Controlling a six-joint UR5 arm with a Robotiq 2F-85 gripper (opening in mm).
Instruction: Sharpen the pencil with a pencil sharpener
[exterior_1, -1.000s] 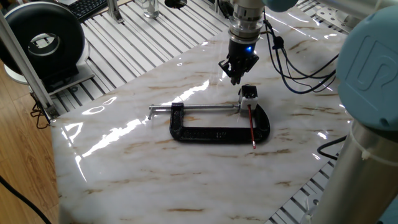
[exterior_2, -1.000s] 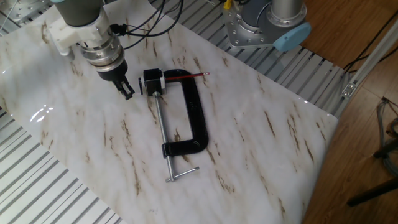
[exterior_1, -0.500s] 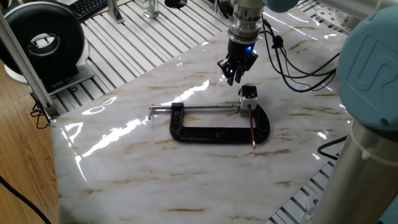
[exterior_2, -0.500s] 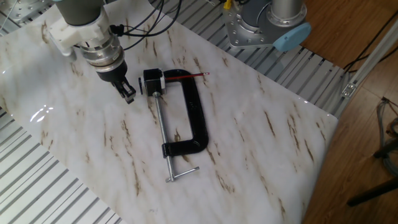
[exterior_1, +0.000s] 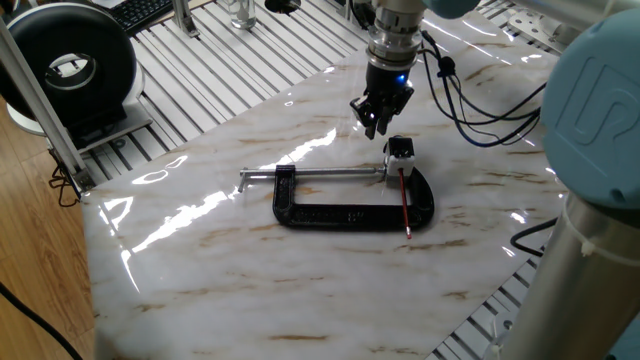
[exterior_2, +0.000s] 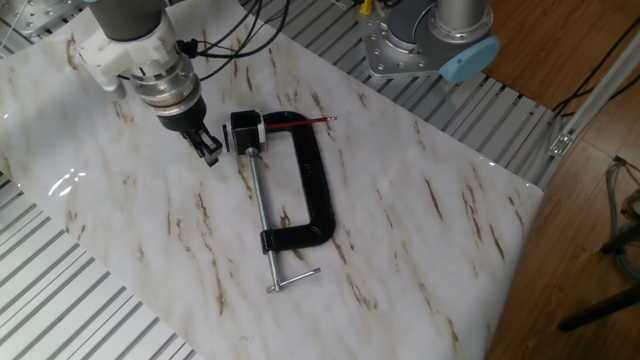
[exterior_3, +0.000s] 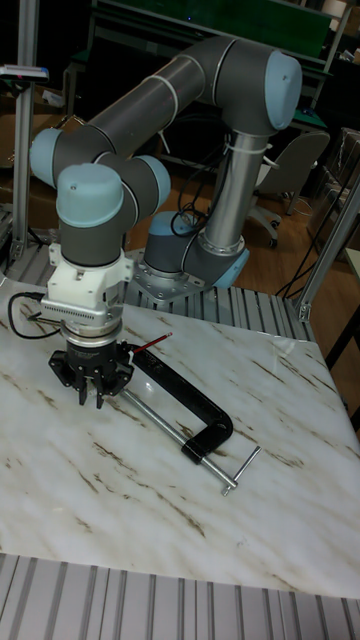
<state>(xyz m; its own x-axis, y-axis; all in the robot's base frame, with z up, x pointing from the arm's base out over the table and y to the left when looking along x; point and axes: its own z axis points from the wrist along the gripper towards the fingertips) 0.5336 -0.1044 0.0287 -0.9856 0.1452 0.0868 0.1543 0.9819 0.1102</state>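
Observation:
The pencil sharpener (exterior_1: 400, 151), a small white block with a black top, sits clamped at the jaw end of the black C-clamp (exterior_1: 350, 214). The red pencil (exterior_1: 404, 203) lies across the clamp's frame with one end at the sharpener. The other fixed view shows the sharpener (exterior_2: 246, 131) and the pencil (exterior_2: 300, 121) pointing away from my gripper (exterior_2: 210, 149). My gripper (exterior_1: 376, 124) hangs low just beside the sharpener, on the side away from the pencil. Its fingers stand slightly apart and hold nothing. In the tall view my gripper (exterior_3: 92, 394) hides the sharpener, and only the pencil (exterior_3: 155, 343) shows.
The clamp's long silver screw rod (exterior_1: 330, 173) runs left from the sharpener to a T-handle (exterior_1: 243, 180). A black round device (exterior_1: 70, 65) stands at the far left on the slatted bench. The robot base (exterior_2: 425, 40) is bolted beyond the marble slab's edge.
My gripper has turned a little about its own axis and edged slightly closer to the sharpener. The pencil, sharpener and clamp have not moved.

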